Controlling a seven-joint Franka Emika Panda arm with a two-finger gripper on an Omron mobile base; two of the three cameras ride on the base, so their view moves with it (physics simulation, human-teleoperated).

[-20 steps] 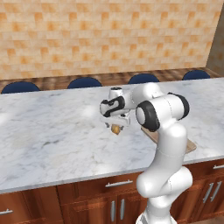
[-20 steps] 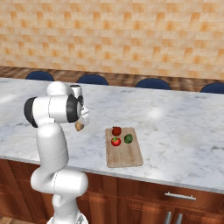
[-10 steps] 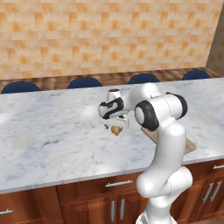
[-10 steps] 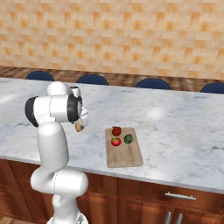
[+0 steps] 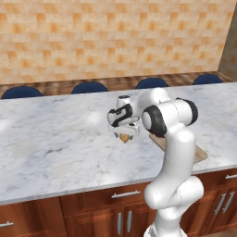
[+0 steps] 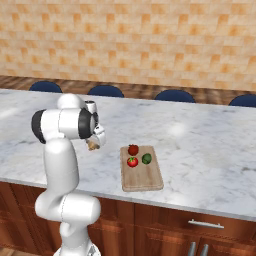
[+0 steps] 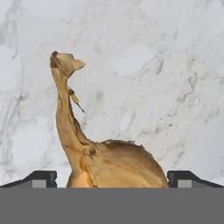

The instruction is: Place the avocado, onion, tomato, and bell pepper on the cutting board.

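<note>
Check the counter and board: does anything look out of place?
Yes. The onion sits apart on the marble counter, between the open gripper's fingertips, while the two red vegetables and the avocado lie on the cutting board.

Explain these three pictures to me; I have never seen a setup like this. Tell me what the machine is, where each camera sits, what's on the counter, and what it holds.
This is a rendered kitchen. The white machine is a robot arm on a mobile base. Two cameras sit behind it, left and right; the third looks along its end effector.

On the marble counter lies a wooden cutting board carrying two red vegetables and a green avocado.

The tan onion sits between the wide-open fingers, still off the board. I cannot tell whether it is gripped yet.
</note>
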